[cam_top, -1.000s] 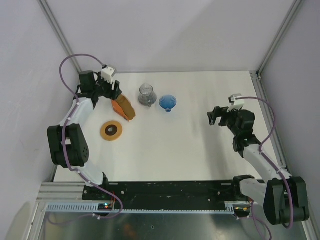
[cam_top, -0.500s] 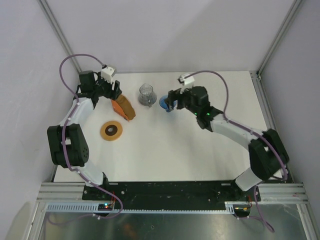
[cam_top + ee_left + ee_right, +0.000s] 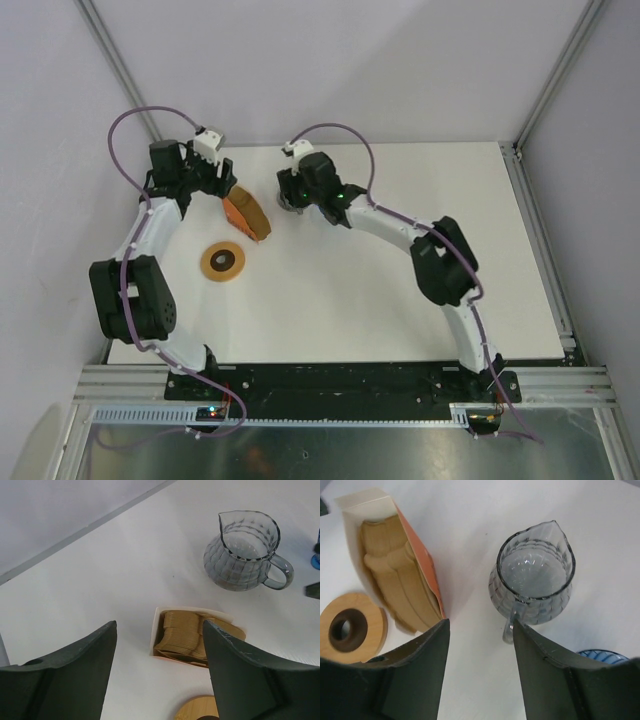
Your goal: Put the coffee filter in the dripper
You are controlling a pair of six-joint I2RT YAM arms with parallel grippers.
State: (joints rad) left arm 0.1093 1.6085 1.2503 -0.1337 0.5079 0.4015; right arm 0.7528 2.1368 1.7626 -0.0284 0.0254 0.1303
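No loose coffee filter is in view; only a stack of tan papers shows inside the orange packet (image 3: pixel 247 215) (image 3: pixel 185 635) (image 3: pixel 395 565). The dripper shows only as a blue rim (image 3: pixel 600 656) at the bottom right of the right wrist view. In the top view my right arm covers it. My left gripper (image 3: pixel 228 183) (image 3: pixel 159 625) hangs open above the packet's open end, nothing between its fingers. My right gripper (image 3: pixel 288 190) (image 3: pixel 480 622) is open over the glass carafe (image 3: pixel 532 575), holding nothing.
The clear glass carafe (image 3: pixel 245 550) stands upright at the back, handle toward the right arm. A round wooden ring (image 3: pixel 222 262) (image 3: pixel 350 627) lies in front of the packet. My right arm stretches across the table's back half. Walls close in at the back and sides.
My right arm has swung from the table's right side leftward, past the dripper, to the carafe, and its jaws have narrowed. My left gripper has barely shifted.
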